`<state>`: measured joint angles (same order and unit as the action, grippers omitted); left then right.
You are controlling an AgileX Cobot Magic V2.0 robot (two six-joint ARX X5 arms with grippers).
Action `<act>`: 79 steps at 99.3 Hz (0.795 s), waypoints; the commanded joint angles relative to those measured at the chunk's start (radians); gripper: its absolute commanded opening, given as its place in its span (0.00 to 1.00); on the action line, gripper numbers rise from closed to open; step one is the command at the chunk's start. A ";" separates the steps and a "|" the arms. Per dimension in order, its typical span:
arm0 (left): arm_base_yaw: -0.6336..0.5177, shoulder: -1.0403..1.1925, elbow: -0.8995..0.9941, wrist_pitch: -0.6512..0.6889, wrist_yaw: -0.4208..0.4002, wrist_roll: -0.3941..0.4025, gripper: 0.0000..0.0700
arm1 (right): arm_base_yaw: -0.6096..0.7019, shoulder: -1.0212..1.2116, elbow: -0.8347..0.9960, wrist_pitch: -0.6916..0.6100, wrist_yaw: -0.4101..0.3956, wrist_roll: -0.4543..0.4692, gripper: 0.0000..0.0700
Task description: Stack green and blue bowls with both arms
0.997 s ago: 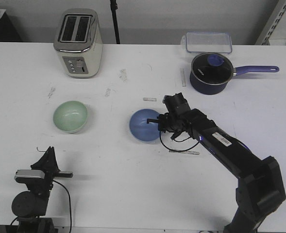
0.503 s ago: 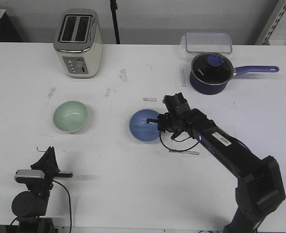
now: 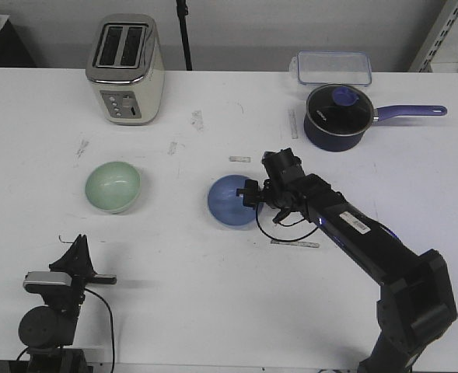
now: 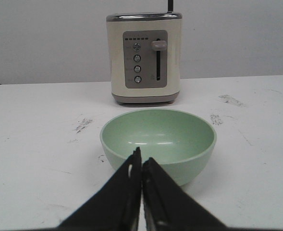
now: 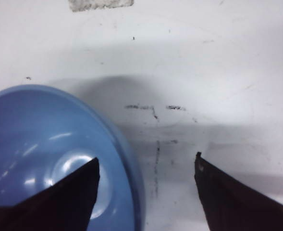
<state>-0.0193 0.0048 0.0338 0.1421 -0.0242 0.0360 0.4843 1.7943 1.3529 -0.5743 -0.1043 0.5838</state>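
The pale green bowl (image 3: 113, 186) sits upright on the white table at the left, and the left wrist view shows it (image 4: 158, 139) just beyond my left gripper (image 4: 141, 154). That gripper (image 3: 78, 241) is shut and empty, near the table's front left edge. The blue bowl (image 3: 230, 202) rests at the table's middle. My right gripper (image 3: 253, 194) is open at the bowl's right rim. In the right wrist view one finger hangs over the blue bowl's (image 5: 50, 154) inside and the other over bare table, so the right gripper (image 5: 146, 159) straddles the rim.
A cream toaster (image 3: 125, 68) stands at the back left, straight behind the green bowl (image 4: 144, 57). A dark navy saucepan (image 3: 336, 116) with a purple handle and a clear lidded box (image 3: 332, 67) are at the back right. A tape strip (image 3: 295, 243) lies under the right arm.
My right gripper has opened at the blue bowl's right rim. The left arm and the green bowl have not moved.
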 commanded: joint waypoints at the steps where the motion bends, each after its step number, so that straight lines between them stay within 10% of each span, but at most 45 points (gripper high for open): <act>1: 0.001 -0.002 -0.022 0.013 -0.002 0.001 0.00 | 0.008 -0.010 0.016 0.015 0.008 0.005 0.63; 41: 0.001 -0.002 -0.022 0.013 -0.002 0.001 0.00 | 0.010 -0.161 -0.019 0.125 0.082 -0.203 0.56; 64: 0.001 -0.002 -0.022 0.014 -0.002 0.001 0.00 | -0.033 -0.355 -0.214 0.367 0.082 -0.383 0.05; 79: 0.001 -0.002 -0.022 0.013 -0.002 0.001 0.00 | -0.127 -0.529 -0.386 0.501 0.082 -0.528 0.01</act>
<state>-0.0193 0.0048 0.0338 0.1421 -0.0242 0.0360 0.3790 1.2961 0.9962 -0.1051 -0.0254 0.1612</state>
